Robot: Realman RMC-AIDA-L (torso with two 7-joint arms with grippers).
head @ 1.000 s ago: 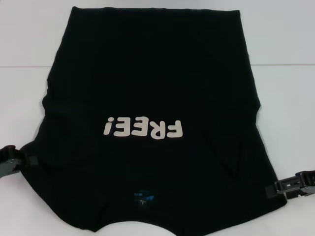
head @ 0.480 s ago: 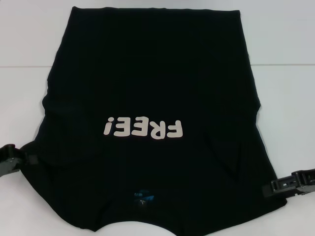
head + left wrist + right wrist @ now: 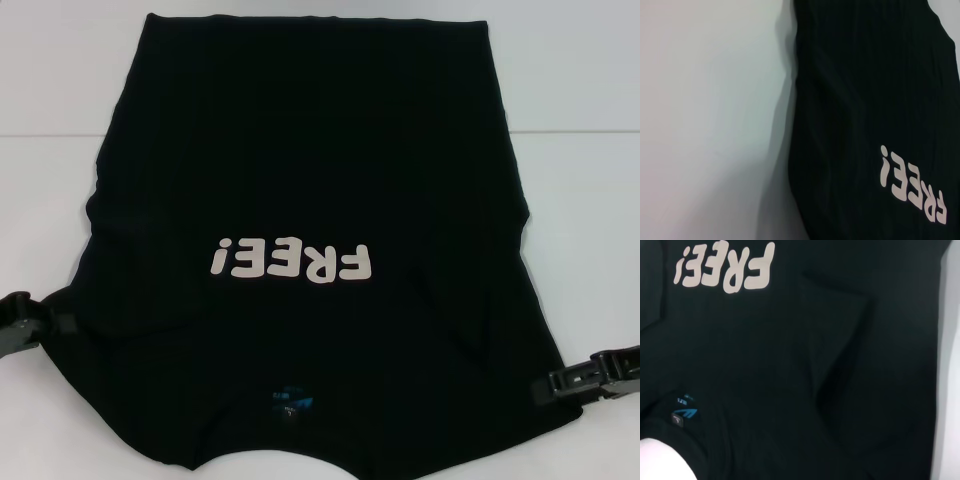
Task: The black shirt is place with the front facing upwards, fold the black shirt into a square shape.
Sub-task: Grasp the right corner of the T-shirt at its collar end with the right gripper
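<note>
Spread flat across the middle of the white table (image 3: 60, 80), the black shirt (image 3: 300, 150), front up, sleeves already turned in along both sides, "FREE!" lettering (image 3: 292, 261) reading upside down, blue neck label (image 3: 290, 398) toward the near edge, hem toward the far edge. Low at the near-left edge, touching the cloth's border, the left gripper (image 3: 35, 325); low at the near-right edge, fingers over the cloth's corner, the right gripper (image 3: 585, 378). Impossible to tell how far apart either pair of fingers stands, or whether any cloth is pinched. Probably light, limp and prone to sag and wrinkle; best pinched at the near corners beside the collar, both layers together, then carried toward the hem.
</note>
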